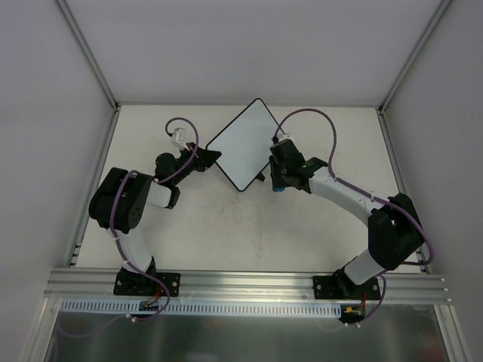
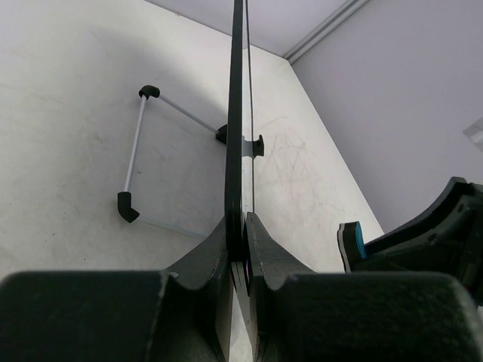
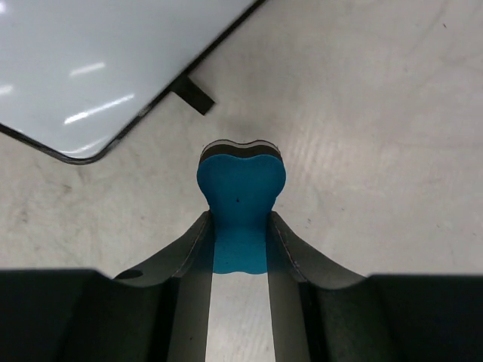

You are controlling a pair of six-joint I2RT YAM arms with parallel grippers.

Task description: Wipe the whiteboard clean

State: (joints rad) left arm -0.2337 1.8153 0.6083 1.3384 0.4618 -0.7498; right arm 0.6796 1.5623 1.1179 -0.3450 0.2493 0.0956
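Whiteboard (image 1: 243, 143) diamond-wise, long axis near-left to far-right

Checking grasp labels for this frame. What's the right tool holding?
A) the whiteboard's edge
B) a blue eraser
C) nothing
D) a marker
B: the right wrist view shows the blue eraser pinched between the fingers of the right tool, with the whiteboard apart from it; the left tool is the one clamping the board's edge.
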